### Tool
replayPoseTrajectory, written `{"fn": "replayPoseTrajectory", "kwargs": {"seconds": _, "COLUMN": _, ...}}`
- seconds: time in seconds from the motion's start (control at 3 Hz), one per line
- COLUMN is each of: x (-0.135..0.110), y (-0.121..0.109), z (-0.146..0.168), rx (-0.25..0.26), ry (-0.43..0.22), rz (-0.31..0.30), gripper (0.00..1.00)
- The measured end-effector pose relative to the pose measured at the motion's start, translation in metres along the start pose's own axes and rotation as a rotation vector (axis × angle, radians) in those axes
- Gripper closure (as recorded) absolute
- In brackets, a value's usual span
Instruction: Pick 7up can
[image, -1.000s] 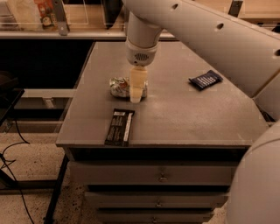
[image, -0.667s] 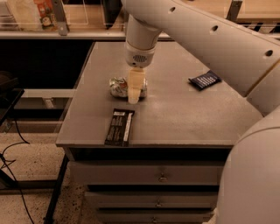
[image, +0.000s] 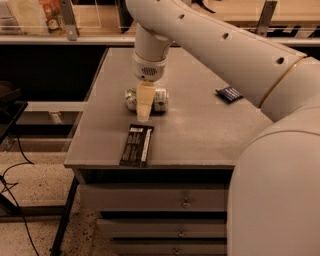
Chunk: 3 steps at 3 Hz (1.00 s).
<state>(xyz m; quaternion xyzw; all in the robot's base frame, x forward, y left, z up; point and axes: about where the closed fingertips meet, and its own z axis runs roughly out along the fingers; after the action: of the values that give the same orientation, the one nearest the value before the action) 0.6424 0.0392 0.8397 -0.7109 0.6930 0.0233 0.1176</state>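
Dim shelving runs behind a grey table (image: 200, 127) set over a stack of drawers (image: 185, 200). On the table's left half the 7up can (image: 161, 100) lies on its side, its ends pointing left and right. The gripper (image: 143, 114) hangs straight down from the big white arm, right in front of the can's middle and hiding it from where I stand. The gripper has not clamped the can yet and is only poised at it.

A can on its side rolls easily, so I would guess an off-centre squeeze could send it skidding away, or let it slip out during the lift. The dark brown bar wrapper (image: 136, 145) lies just in front, near the table edge, and a low sweep might catch it. The blue snack packet (image: 229, 94) sits well apart to the right.
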Motion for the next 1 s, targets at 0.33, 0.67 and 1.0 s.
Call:
{"fn": "replayPoseTrajectory", "kwargs": {"seconds": 0.33, "x": -0.0045, "y": 0.0006, "z": 0.0075, "rx": -0.021, "ry": 0.015, "rz": 0.011, "gripper": 0.18}}
{"fn": "replayPoseTrajectory", "kwargs": {"seconds": 0.67, "x": -0.0084, "y": 0.0018, "z": 0.0128, "rx": -0.042, "ry": 0.032, "rz": 0.020, "gripper": 0.41}}
{"fn": "replayPoseTrajectory", "kwargs": {"seconds": 1.0, "x": -0.0096, "y": 0.0015, "z": 0.0144, "rx": -0.054, "ry": 0.036, "rz": 0.028, "gripper": 0.64}}
